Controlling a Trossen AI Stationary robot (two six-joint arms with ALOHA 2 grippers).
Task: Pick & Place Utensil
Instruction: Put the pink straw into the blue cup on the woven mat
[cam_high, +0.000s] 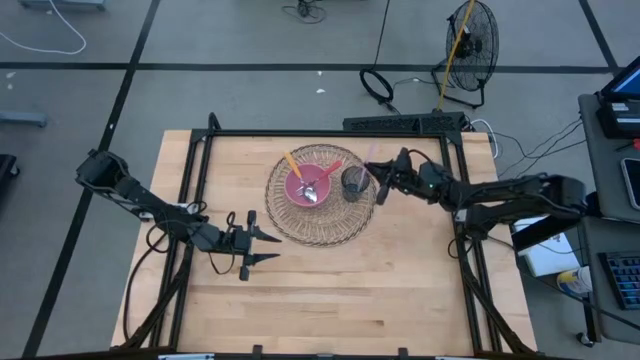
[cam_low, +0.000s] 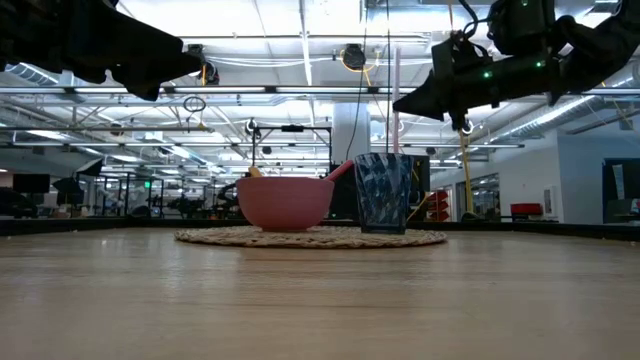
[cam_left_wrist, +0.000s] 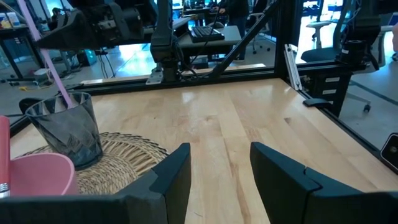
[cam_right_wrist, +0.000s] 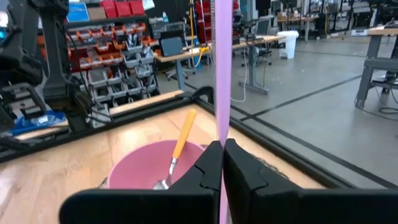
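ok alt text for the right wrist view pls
The right gripper is shut on a thin pink straw that runs straight up out of the picture. Beyond the fingers a pink bowl on the wooden table holds an orange-handled utensil, with a workshop behind.

A pink bowl and a dark clear cup sit side by side on a round woven mat on the wooden table. The right gripper hangs above the cup, pinching a thin pink straw-like utensil that stands upright into it
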